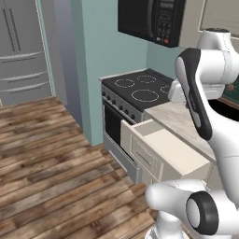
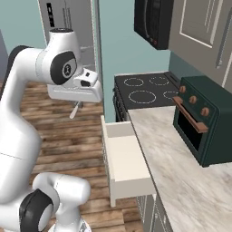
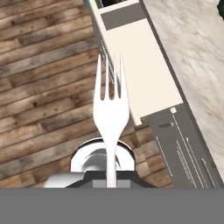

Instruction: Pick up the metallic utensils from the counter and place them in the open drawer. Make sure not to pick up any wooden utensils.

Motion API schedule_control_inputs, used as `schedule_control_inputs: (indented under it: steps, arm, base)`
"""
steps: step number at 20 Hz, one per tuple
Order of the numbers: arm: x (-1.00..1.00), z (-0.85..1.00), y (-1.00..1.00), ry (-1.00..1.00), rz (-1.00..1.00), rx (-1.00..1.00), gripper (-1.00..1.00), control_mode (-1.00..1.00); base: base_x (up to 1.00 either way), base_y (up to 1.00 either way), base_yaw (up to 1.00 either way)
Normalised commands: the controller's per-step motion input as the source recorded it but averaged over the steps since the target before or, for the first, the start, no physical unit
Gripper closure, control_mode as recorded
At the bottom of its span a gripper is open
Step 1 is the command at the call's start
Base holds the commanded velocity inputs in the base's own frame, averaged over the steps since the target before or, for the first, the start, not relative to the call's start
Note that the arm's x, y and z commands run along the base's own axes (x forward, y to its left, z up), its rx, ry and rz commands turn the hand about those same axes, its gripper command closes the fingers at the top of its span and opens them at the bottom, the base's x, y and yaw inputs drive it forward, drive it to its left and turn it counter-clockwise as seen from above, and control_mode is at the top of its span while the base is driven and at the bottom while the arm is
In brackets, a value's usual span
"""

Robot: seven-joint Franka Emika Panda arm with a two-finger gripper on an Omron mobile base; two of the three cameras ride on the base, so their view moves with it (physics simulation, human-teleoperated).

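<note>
One marbled counter (image 2: pixel 190 181) flanks wooden plank floor (image 1: pixel 42 158).

You lose the fork's (image 3: pixel 110 127) handle end between the gripper (image 3: pixel 111 181) fingers, and the microwave (image 1: pixel 151 21) seems cut off by the top edge.

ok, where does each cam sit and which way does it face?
Left base view: behind-left of arm, facing forward-down at open cream-white drawer and black glass-top stove; white arm at right.
Right base view: behind-right, same drawer and stove; arm at left.
Hand view: on the hand, looking along the tool gripping a pale silver metal fork, toward wooden floor and drawer.
</note>
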Motion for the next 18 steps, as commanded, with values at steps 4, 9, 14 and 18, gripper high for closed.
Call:
schedule_control_inputs:
  steps: [4,9,14,18]
  arm:
    - [0.0,0.0,0.0,0.0,0.0,0.0,1.0,1.0]
    - [0.0,-0.23,0.0,0.04,0.0,0.0,1.0,-1.0]
    - [0.01,-0.95,0.0,0.13,0.0,0.0,1.0,-1.0]
    - [0.12,-0.98,0.0,0.09,0.0,0.0,1.0,-1.0]
  base:
    - [0.0,0.0,0.0]
    - [0.0,0.0,0.0]
    - [0.0,0.0,0.0]
    - [0.0,0.0,0.0]
